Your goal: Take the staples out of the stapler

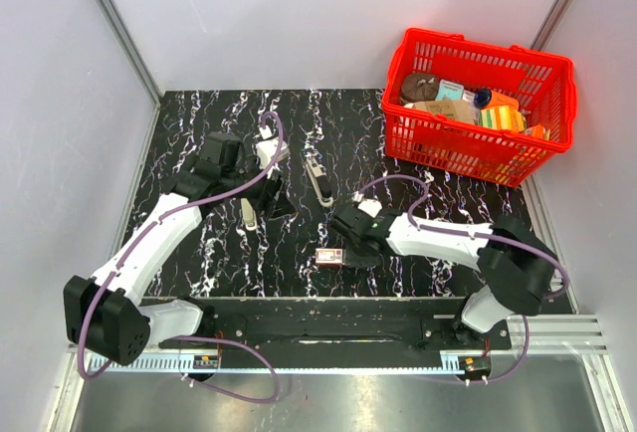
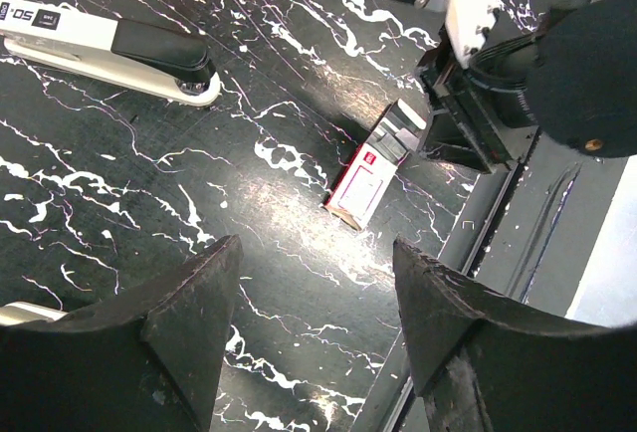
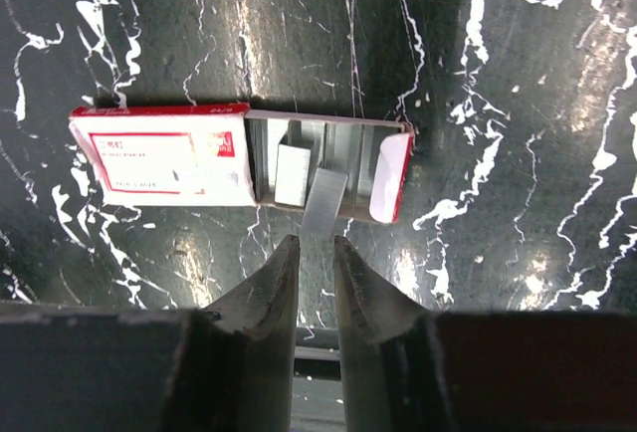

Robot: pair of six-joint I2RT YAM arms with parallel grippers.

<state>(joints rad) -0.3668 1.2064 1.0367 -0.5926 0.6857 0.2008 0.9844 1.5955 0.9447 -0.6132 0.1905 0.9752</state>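
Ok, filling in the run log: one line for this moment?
left hand: open, empty | right hand: at open staple box | stapler: unheld

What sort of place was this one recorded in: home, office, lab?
Most likely a lab test cell: plain grey walls on aluminium framing enclose a black marbled tabletop, the left arm and right arm are bolted to a base plate at its near edge, and a red basket holds assorted items.

A robot lab: grey walls (image 1: 318,14) and aluminium posts (image 1: 117,29) around the marbled surface (image 1: 189,133), arms (image 1: 149,243) bolted at its edge.
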